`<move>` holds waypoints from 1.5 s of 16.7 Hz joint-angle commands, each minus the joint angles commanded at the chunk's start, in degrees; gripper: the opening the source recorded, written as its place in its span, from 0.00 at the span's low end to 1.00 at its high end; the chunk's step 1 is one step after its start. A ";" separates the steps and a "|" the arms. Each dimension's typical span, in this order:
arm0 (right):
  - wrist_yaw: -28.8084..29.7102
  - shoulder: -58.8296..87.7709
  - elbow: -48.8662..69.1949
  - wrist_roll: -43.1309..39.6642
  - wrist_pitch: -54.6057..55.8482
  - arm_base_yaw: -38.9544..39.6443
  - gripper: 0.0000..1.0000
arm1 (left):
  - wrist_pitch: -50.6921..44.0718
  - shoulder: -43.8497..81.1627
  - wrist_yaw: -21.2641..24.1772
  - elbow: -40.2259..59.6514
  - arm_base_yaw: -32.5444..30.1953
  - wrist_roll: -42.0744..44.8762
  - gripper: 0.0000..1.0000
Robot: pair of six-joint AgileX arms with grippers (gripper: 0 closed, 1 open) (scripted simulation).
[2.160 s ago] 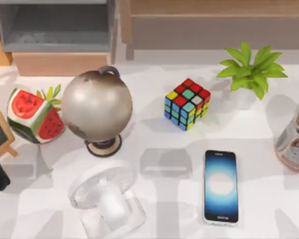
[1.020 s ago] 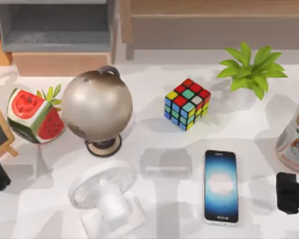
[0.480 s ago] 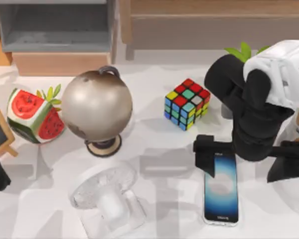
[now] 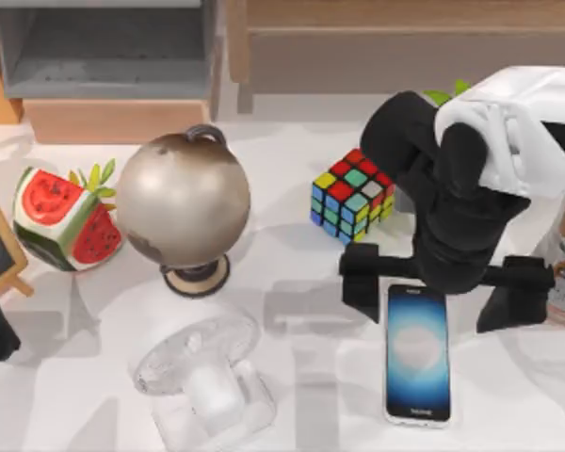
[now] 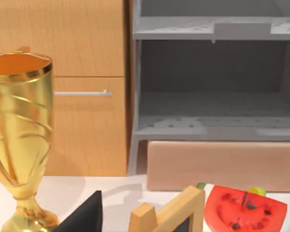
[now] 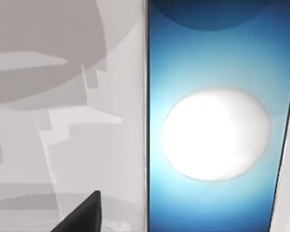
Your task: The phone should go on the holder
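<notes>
Your right gripper (image 4: 444,290) hangs over the far end of the slim blue-screened phone with the glowing white centre (image 4: 417,356), its jaws spread wide, one black finger (image 4: 361,280) left of the phone's far end and the other to its right, neither touching it as far as you can see. The phone lies flat on the white surface (image 4: 94,377), near edge, right of centre. The clear plastic holder (image 4: 202,377) stands well apart to its left, also at the near edge. In the right wrist view the phone's screen (image 6: 217,130) sits just below the camera. Your left arm is parked at the left edge; you cannot tell how its jaws stand.
</notes>
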 joint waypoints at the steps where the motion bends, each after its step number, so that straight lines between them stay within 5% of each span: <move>1: -0.01 0.11 -0.13 -0.02 0.18 0.02 1.00 | 0.00 0.00 0.00 0.00 0.00 0.00 1.00; 14: 0.01 8.29 -9.00 0.28 17.19 0.36 1.00 | 0.00 0.00 0.00 0.00 0.00 0.00 1.00; 25: 0.01 8.29 -9.00 0.28 17.19 0.36 0.17 | 0.00 0.00 0.00 0.00 0.00 0.00 1.00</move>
